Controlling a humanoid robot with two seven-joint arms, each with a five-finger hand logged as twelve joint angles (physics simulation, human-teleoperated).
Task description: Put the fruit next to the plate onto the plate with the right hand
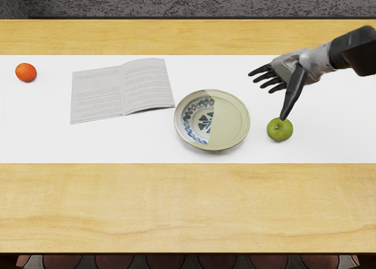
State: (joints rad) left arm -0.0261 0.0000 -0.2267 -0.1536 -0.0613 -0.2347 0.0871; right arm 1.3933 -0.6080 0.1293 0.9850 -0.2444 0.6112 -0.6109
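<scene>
A green apple (280,130) lies on the white runner just right of the plate (230,128), a round dish with a blue pattern on its left half. My right hand (282,84) reaches in from the right edge and hovers just above and behind the apple. Its fingers are spread and hold nothing. One long dark finger (292,96) points down with its tip right at the top of the apple. The left arm does not show.
An open booklet (120,90) lies left of the plate. An orange fruit (26,72) sits at the far left of the runner. Bare wooden table (188,204) stretches in front of the runner.
</scene>
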